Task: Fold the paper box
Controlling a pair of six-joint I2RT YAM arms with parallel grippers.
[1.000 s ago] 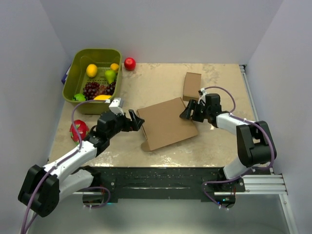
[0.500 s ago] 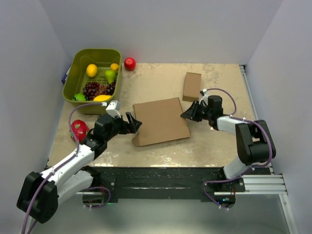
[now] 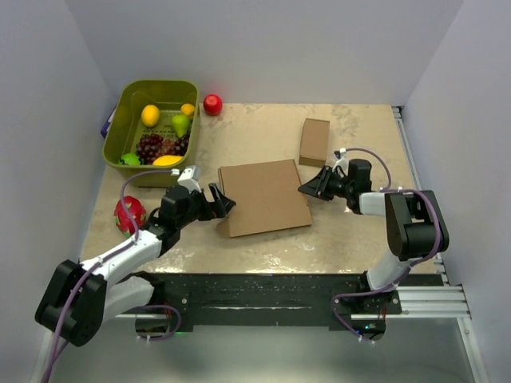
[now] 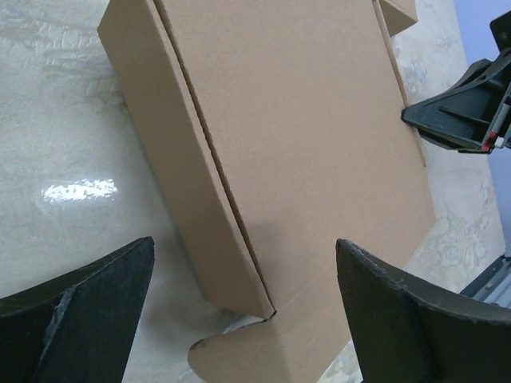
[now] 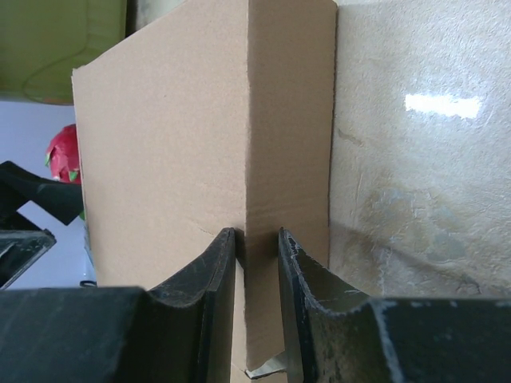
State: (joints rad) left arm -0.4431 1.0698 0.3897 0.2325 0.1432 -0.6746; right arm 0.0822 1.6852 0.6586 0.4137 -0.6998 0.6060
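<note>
Now the right gripper [image 3: 304, 190] pinches one edge of the plain brown cardboard paper box [image 3: 263, 195] lying between the arms — it should hold firm while the left gripper [image 3: 221, 202], jaws wide, takes the opposite flap.

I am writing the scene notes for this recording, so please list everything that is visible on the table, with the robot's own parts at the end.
paper box: one, brown, table centre
small cardboard box: one, brown, behind it to the right
basket: one, green, back left corner
fruit: about six pieces, yellow, green, dark purple, inside the basket
apple: one, red, just right of the basket
dragon fruit: one, red, left table edge
table: one, beige, under everything
left arm: one, white and black, jaws open at the paper box's left edge
right arm: one, white and black, jaws closed on the paper box's right edge
</note>
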